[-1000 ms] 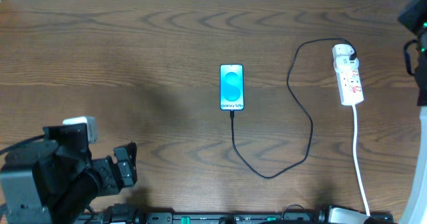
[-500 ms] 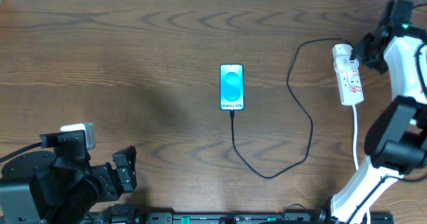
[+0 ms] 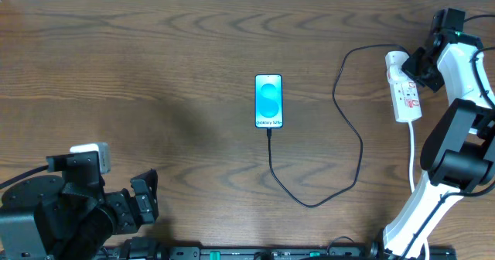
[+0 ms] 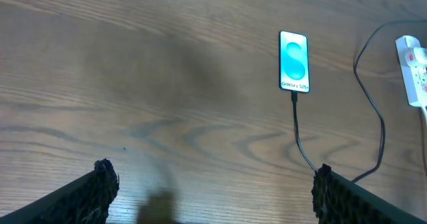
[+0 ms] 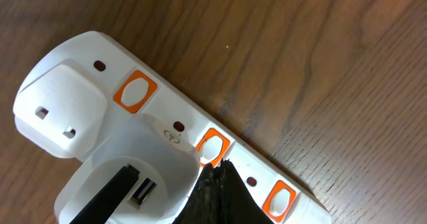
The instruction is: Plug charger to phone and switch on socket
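The phone (image 3: 268,100) lies screen up mid-table, cyan screen lit; it also shows in the left wrist view (image 4: 294,61). The black charger cable (image 3: 352,136) runs from the phone's lower end in a loop to the white adapter on the socket (image 3: 407,97). My right gripper (image 3: 423,66) is shut, its tip touching the middle orange switch (image 5: 212,147) of the socket (image 5: 167,124). My left gripper (image 4: 210,184) is open and empty at the near left, far from the phone.
The socket's white cord (image 3: 416,183) runs toward the front edge. A white adapter block (image 5: 63,111) sits in the strip's rounded end. Two more orange switches (image 5: 135,92) flank the touched one. A black rail (image 3: 255,254) lines the front edge.
My right arm came in from the right edge and lowered its shut gripper onto the socket. The left arm stayed still at the near left. Phone and cable have not moved.
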Robot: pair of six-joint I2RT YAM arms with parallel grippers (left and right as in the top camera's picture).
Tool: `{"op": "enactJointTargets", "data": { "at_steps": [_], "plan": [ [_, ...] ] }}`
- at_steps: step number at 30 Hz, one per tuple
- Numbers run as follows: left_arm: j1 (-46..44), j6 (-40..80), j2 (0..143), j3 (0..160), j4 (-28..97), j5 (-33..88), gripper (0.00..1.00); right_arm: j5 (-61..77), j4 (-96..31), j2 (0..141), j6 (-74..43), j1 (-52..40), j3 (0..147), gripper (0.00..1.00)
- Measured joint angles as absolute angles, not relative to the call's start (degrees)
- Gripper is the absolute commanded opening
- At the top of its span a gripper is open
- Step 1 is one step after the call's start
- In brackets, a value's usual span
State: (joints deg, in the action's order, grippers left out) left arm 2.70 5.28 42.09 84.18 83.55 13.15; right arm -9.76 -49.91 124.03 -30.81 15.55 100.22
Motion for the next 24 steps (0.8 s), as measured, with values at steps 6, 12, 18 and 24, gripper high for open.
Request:
{"op": "enactJointTargets", "data": {
  "at_steps": [6,12,18,24],
  "plan": [
    [2.7,5.3,42.1,84.2,83.5,13.1,0.94,-10.1,-48.9,125.3,-30.5,15.6,100.2,0.01],
    [2.7,5.3,42.1,84.2,83.5,13.1,0.94,-9.8,-47.7,127.3,-29.5,15.6,100.2,0.01],
    [2.7,5.3,42.1,84.2,83.5,13.1,0.94,-9.3,-47.5,127.3,-26.4,15.7,100.2,0.01],
    [2.7,5.3,42.1,84.2,83.5,13.1,0.94,-8.0,-47.8,127.3,-24.9,16.0,100.2,0.01]
  ]
}}
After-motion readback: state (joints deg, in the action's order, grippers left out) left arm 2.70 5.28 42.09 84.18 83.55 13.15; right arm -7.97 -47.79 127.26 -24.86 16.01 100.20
